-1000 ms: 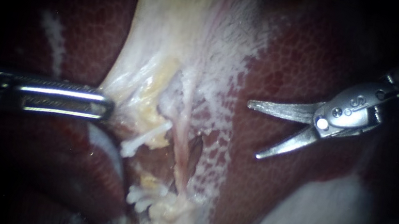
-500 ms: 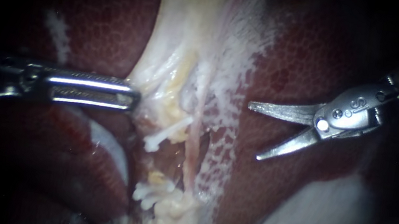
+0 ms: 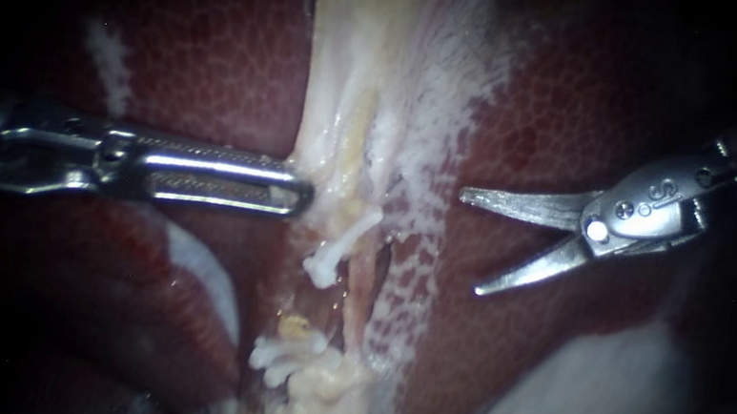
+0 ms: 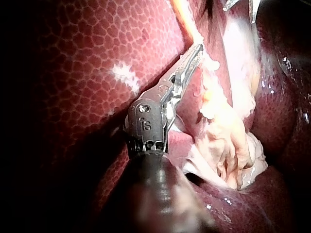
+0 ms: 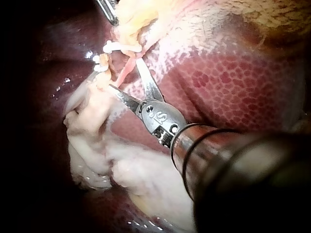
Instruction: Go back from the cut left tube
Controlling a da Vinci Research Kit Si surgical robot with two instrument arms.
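The cut tube shows as two stumps in the endoscope view: an upper stump (image 3: 335, 252) and a lower stump (image 3: 280, 356), both bearing white clips. A thin pink tube (image 3: 361, 285) runs whole just to their right. My left instrument (image 3: 293, 196) has its jaws shut on the edge of the pale tissue band (image 3: 356, 90) above the upper stump; in the left wrist view its jaws (image 4: 194, 52) meet that tissue (image 4: 221, 121). My right instrument (image 3: 469, 241) hovers over the liver, right of the tubes, blades open and empty (image 5: 125, 74).
Dark red liver (image 3: 587, 93) surrounds the pale band on both sides. A pale soft mass (image 3: 590, 412) lies at the lower right, under my right instrument's shaft (image 5: 218, 155). The clipped stumps (image 5: 109, 48) sit just ahead of the open blades.
My left instrument has moved right, carrying the pale tissue and the upper clipped stump with it. The right instrument has stayed still with its blades open.
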